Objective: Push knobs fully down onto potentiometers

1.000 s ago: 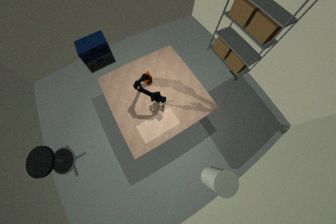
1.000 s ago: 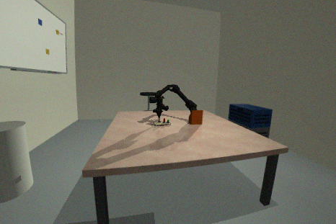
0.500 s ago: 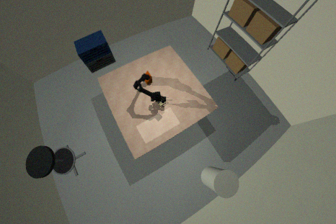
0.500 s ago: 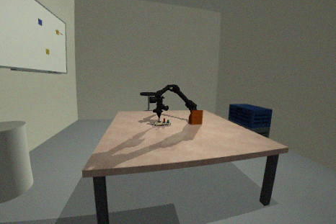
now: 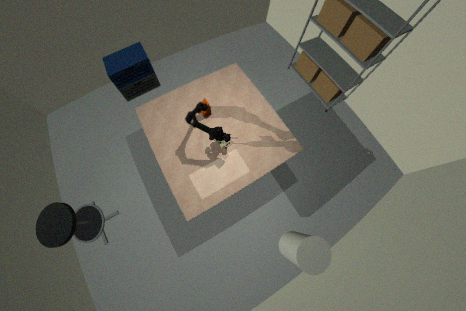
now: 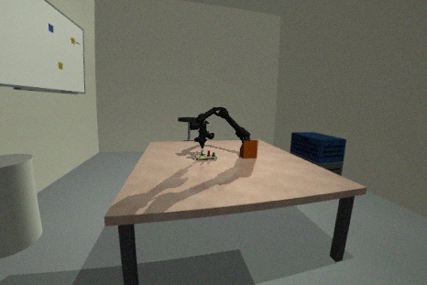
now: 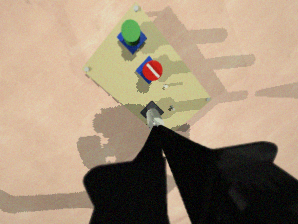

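In the wrist view's middle, the empty, clenched claw [image 7: 157, 129] [image 6: 202, 147] points at the pale post on the board [image 7: 107, 67] [image 6: 205, 157], whose red knob [image 7: 152, 70] [image 6: 209, 153] and green knob [image 7: 131, 31] [image 6: 213, 154] lie up and slightly left.

The tabletop [image 5: 250, 106] [image 6: 238, 184] presents a smooth, matt surface with faint mottling resembling pale wood, and the circuit board [image 6: 205, 158] [image 7: 185, 85] has a flat, matt face. The green knob [image 7: 131, 31] and the red knob [image 7: 152, 71] appear to be smooth plastic; the grey shaft [image 7: 153, 118] at the tool [image 6: 202, 147] [image 7: 157, 129] shows a light sheen, its material indeterminate. The tool's black surfaces read as smooth and mainly matt, with faint highlights.
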